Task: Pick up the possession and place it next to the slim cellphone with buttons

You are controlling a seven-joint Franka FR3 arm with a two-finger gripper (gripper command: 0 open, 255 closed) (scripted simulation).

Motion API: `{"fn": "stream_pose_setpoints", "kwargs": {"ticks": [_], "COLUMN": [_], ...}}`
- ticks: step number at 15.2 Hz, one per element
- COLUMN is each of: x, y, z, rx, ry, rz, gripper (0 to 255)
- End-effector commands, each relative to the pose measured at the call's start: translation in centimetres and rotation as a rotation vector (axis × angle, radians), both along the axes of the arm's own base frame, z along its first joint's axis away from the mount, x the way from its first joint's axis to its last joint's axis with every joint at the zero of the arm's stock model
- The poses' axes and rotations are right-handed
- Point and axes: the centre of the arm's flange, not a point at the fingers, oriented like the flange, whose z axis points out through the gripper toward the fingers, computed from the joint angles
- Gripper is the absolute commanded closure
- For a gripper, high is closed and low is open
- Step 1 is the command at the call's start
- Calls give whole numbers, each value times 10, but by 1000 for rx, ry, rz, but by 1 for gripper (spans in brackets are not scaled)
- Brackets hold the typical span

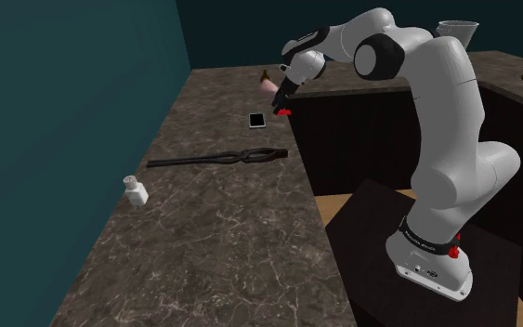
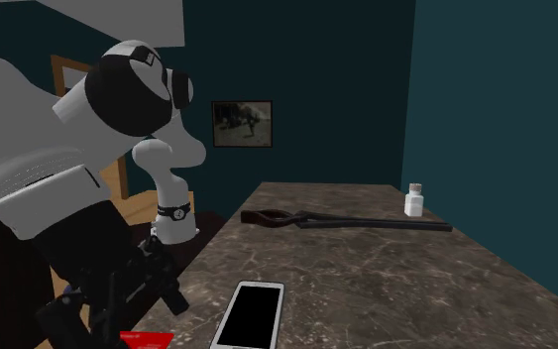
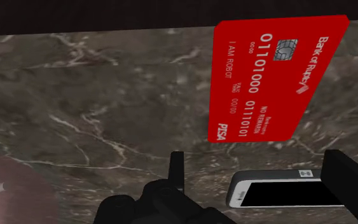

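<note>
My end effector (image 3: 258, 162) is released, fingers apart, over the marbled tabletop (image 3: 95, 114). Red bank card (image 3: 276, 79) is tilted up near white phone (image 3: 285, 191).

phone (image 2: 250, 315) flat on counter (image 2: 386, 288) | red card (image 2: 148, 338) near it — gripper (image 2: 153, 295) above card

dark brown veined stone bench (image 1: 213, 232) looking smooth and polished, flat red plastic bank card (image 3: 273, 76) kinda glossy with a small metallic chip, slim white-rimmed phone (image 3: 285, 189) with shiny black screen, long black tongs (image 1: 217, 158) totally matt
</note>
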Motion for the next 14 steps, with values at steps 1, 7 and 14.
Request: {"fn": "stream_pose_setpoints", "kwargs": {"ticks": [1, 7, 14], "x": [0, -19, -19], "y": [0, -20, -20], "z": [0, 42, 42], "rx": [0, 0, 0], "ry": [0, 0, 0], "rz": [0, 0, 0], "gripper": [0, 0, 0]}}
